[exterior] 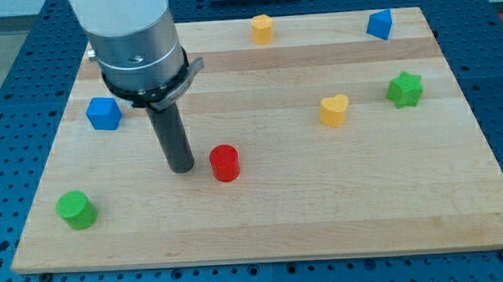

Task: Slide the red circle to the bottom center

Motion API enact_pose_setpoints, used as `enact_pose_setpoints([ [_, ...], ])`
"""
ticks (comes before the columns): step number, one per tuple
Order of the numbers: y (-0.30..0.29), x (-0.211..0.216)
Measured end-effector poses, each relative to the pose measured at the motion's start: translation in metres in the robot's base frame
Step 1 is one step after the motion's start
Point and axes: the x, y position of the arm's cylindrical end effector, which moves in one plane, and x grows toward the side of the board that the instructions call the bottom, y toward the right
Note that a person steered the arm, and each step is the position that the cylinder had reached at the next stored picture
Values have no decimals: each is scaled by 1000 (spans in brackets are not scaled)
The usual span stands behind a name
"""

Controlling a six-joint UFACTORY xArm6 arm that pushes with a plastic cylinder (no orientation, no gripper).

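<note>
You see my tip (183, 169) just beside red circle (224, 163), on its left; contact unclear. No fingers: bare rod, nothing grasped. Circle sits left of centre on wooden board (281, 225); tip placement suits rightward nudge, judged.

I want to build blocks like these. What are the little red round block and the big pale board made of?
The red round block looks like matte plastic or painted wood: even colour, no grain, so I can't say which. The pale board looks like unvarnished wood, with long grain stripes. My tip sits just left of the block.
</note>
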Motion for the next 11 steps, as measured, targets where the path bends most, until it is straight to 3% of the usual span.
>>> enact_pose_setpoints([
  [5, 112, -5],
  [8, 146, -21],
  [11, 147, 0],
])
